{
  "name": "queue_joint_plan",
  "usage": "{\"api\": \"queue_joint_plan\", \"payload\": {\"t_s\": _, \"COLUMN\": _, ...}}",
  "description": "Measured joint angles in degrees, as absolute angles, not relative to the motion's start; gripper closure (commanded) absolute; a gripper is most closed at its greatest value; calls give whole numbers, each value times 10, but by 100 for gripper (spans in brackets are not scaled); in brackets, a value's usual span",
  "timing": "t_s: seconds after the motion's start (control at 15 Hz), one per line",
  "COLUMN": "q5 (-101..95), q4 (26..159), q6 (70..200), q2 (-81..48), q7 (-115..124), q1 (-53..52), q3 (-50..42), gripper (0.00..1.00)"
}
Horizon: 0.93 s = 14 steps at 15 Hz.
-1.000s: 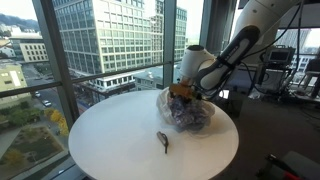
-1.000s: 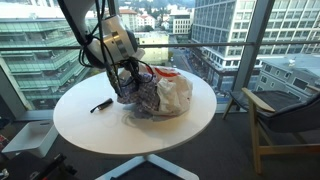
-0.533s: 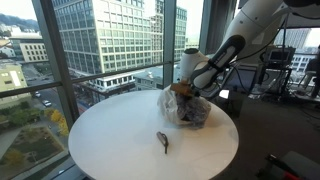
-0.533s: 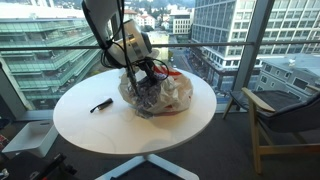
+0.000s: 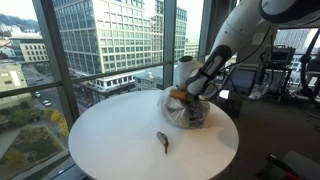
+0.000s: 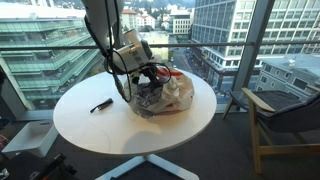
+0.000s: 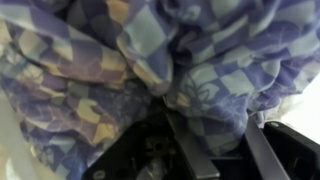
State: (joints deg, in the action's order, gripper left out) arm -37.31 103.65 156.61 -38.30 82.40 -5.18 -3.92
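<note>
The gripper (image 6: pixel 148 82) clamps the crumpled purple checked cloth (image 7: pixel 150 50) near the rim of the round white table (image 6: pixel 100 135). Bare tabletop spreads toward the small dark marker (image 6: pixel 101 105), well apart.

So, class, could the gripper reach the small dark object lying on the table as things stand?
Probably yes: the dark object lies uncovered on bare table, though the gripper is buried in checked cloth.
</note>
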Motion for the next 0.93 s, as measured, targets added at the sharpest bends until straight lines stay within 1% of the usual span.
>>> {"api": "queue_joint_plan", "payload": {"t_s": 0.07, "q5": -363, "q4": 1036, "q6": 1566, "q2": -395, "q7": 817, "q1": -59, "q3": -47, "gripper": 85}}
{"api": "queue_joint_plan", "payload": {"t_s": 0.13, "q5": -355, "q4": 1036, "q6": 1567, "q2": -404, "q7": 811, "q1": -67, "q3": -56, "gripper": 56}}
{"api": "queue_joint_plan", "payload": {"t_s": 0.2, "q5": -344, "q4": 1035, "q6": 1567, "q2": -408, "q7": 804, "q1": -76, "q3": -65, "gripper": 55}}
{"api": "queue_joint_plan", "payload": {"t_s": 0.27, "q5": -332, "q4": 1035, "q6": 1567, "q2": -408, "q7": 795, "q1": -82, "q3": -70, "gripper": 49}}
{"api": "queue_joint_plan", "payload": {"t_s": 0.53, "q5": -281, "q4": 1045, "q6": 1554, "q2": -376, "q7": 752, "q1": -105, "q3": -81, "gripper": 18}}
{"api": "queue_joint_plan", "payload": {"t_s": 0.67, "q5": -276, "q4": 1056, "q6": 1519, "q2": -336, "q7": 745, "q1": -125, "q3": -91, "gripper": 5}}
{"api": "queue_joint_plan", "payload": {"t_s": 0.73, "q5": -276, "q4": 1063, "q6": 1483, "q2": -311, "q7": 745, "q1": -137, "q3": -97, "gripper": 0}}
{"api": "queue_joint_plan", "payload": {"t_s": 0.93, "q5": -270, "q4": 1088, "q6": 1323, "q2": -228, "q7": 728, "q1": -164, "q3": -97, "gripper": 0}}
